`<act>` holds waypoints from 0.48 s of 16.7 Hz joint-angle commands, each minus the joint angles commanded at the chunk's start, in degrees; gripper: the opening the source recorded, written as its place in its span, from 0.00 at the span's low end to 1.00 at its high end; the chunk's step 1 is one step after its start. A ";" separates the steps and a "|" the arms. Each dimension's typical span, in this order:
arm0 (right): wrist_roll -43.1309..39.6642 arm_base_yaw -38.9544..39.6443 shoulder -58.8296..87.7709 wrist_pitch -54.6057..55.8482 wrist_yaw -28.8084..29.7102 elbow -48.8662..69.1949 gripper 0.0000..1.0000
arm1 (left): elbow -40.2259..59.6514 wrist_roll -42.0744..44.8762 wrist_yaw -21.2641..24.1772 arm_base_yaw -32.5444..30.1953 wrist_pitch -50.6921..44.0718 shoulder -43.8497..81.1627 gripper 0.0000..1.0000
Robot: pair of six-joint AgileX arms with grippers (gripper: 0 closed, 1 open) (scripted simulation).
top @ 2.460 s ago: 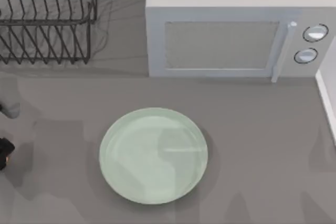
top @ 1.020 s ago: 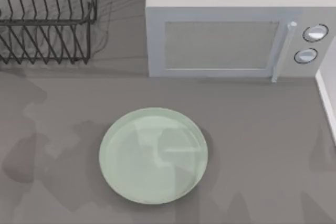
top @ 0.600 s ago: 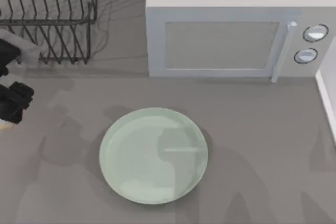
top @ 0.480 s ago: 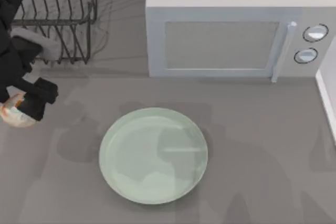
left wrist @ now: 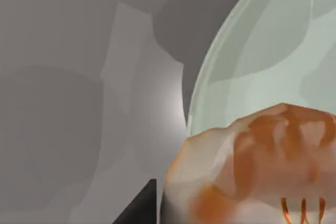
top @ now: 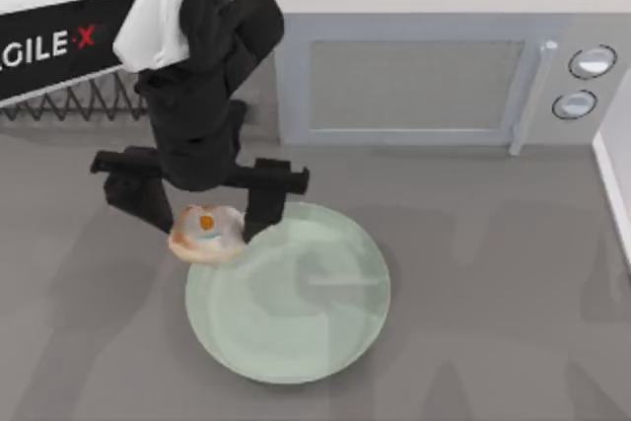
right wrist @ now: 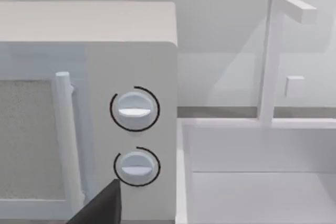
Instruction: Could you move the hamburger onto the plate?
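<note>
Hamburger carried to the plate's rim
Left gripper jaws clamp the hamburger; centre over plate before releasing.

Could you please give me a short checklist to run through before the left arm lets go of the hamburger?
1. Grip: the left gripper holds the hamburger between its fingers. Ok.
2. Position over the plate: in the top view the hamburger straddles the plate's upper left rim, partly over the table. Not ok; it should probably go further toward the centre.
3. Landing area: the plate's surface is bare. Ok.
4. Height above the plate: cannot tell.
5. Path: the microwave stands behind the plate, apart from the gripper. Ok.
6. Right arm: its wrist view faces the microwave dials, away from the plate. Ok.
</note>
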 joint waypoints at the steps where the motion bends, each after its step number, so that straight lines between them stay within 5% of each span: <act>1: 0.00 0.00 0.00 0.00 0.00 0.00 1.00 | 0.71 -4.07 -0.15 -2.57 0.29 0.45 0.00; 8: 0.00 0.00 0.00 0.00 0.00 0.00 1.00 | 2.88 -15.83 -0.91 -11.00 1.76 1.24 0.00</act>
